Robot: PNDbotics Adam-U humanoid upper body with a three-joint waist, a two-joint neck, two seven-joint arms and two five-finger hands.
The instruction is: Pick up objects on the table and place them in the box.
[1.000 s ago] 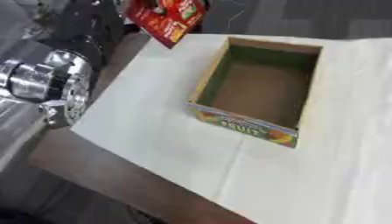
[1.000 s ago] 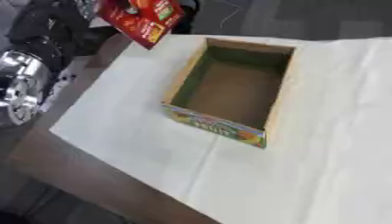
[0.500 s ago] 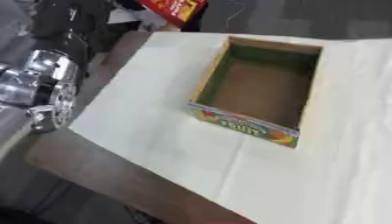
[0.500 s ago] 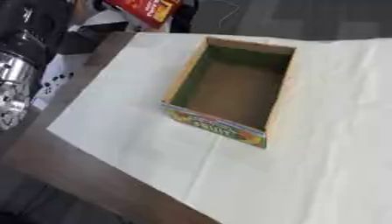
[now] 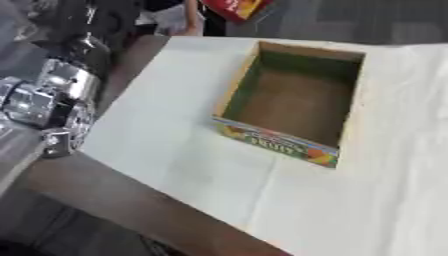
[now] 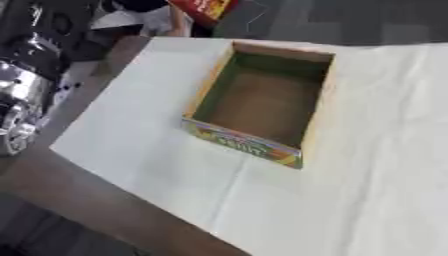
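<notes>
An open cardboard box (image 5: 295,102) with a green inner wall and a colourful fruit print on its near side stands empty on the white cloth (image 5: 175,135). A red packet (image 6: 204,7) with yellow print hangs in the air beyond the table's far edge, cut off by the top of the view. My left arm (image 5: 61,85), black and silver, runs up the left side. Its dark hand (image 6: 142,4) sits at the top edge, just left of the packet, and holds it. My right hand does not show.
The cloth's left edge leaves a strip of brown table (image 5: 114,200) bare along the near left. Pale things (image 5: 166,22) lie past the far edge under the hand. Dark floor (image 5: 367,20) lies behind the box.
The red packet has risen and moved right, toward the far end of the box, now partly out of the top of the view. My left arm has swung with it.
</notes>
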